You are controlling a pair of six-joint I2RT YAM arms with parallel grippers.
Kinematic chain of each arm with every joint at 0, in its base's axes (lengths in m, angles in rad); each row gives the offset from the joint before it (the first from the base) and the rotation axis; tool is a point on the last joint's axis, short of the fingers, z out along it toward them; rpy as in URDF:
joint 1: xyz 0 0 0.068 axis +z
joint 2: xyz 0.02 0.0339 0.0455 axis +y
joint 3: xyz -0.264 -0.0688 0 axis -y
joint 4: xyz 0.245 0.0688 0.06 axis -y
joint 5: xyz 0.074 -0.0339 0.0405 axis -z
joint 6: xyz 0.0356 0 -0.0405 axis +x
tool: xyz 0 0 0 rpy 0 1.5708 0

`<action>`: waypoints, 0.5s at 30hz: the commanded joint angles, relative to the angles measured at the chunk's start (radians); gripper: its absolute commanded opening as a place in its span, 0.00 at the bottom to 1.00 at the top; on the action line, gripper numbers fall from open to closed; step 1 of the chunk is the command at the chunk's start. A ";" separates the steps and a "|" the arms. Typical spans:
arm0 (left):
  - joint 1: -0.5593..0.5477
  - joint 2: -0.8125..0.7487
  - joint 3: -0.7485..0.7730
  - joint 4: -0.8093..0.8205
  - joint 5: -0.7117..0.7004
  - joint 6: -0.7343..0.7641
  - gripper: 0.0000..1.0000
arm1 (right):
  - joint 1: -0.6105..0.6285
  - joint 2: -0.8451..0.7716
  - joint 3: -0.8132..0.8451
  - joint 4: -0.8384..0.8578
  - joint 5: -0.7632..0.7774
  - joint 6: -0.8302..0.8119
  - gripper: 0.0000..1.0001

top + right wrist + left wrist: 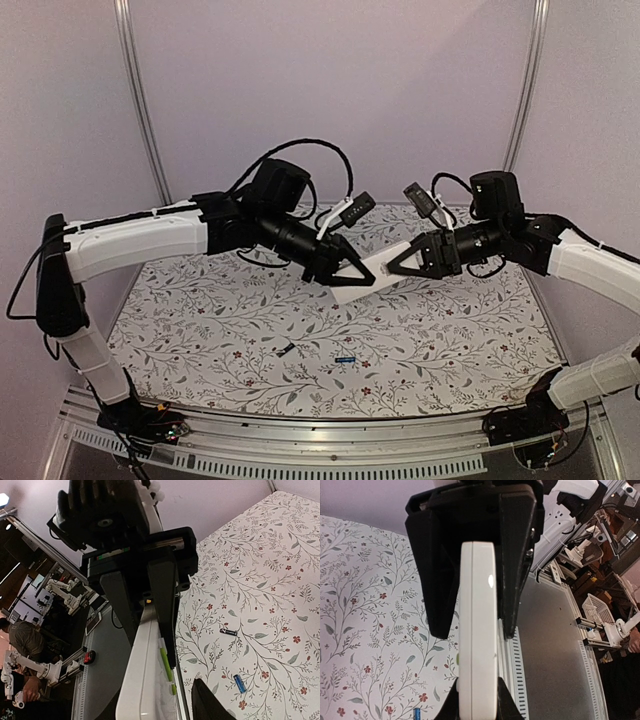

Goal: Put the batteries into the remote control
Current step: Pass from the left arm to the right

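Remote control (368,270), white, held in the air above the middle of the tabletop (200,330), one end clamped between the fingers of the left gripper (345,276). Other end flanked by the fingers of the right gripper (400,262); pressing on it or just clear, impossible to tell. Black battery (286,350) and blue battery (346,358) lying apart near the tabletop's front edge, around its middle.

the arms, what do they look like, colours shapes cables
The left arm and right arm have white link shells with black joints and wrists. The left gripper and right gripper are black, wedge-shaped, two-fingered. Black cables loop over each wrist.
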 commanded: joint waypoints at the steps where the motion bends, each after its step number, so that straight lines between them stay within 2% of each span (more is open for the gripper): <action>1: 0.019 0.029 0.055 -0.111 0.086 0.051 0.00 | 0.022 0.022 0.046 -0.088 0.011 -0.045 0.37; 7: 0.019 0.049 0.077 -0.159 0.111 0.081 0.00 | 0.045 0.044 0.068 -0.135 0.001 -0.074 0.27; 15: 0.021 0.065 0.093 -0.177 0.135 0.082 0.00 | 0.063 0.059 0.077 -0.155 -0.030 -0.077 0.22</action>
